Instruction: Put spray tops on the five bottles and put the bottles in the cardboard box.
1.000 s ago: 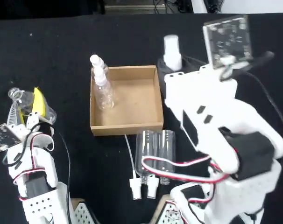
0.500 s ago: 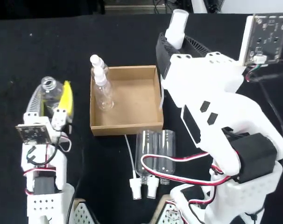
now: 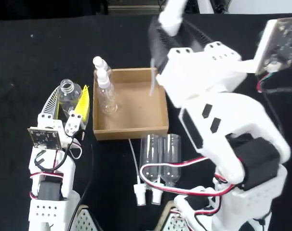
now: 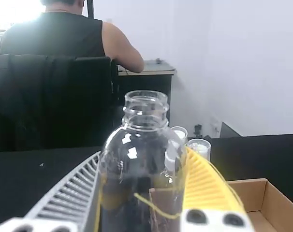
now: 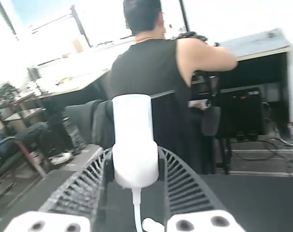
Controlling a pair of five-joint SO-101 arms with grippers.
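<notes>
Holding bottle [image 4: 142, 154]: left gripper [image 3: 71, 96] clamped it upright.
Spray top [image 5: 135, 140]: right gripper [image 5: 135, 166] pinched it; tube [image 5: 136, 210] needed straight entry into neck [image 4: 145, 104].

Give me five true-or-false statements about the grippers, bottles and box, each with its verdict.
1. The left gripper is shut on an open bottle with no top. True.
2. The right gripper holds a bottle. False: it holds a spray top.
3. Two lying bottles rest on the table beside the box. True.
4. The box is empty. False: a capped bottle is inside, by one wall.
5. The open bottle lies on its side. False: it is upright between the fingers.
</notes>
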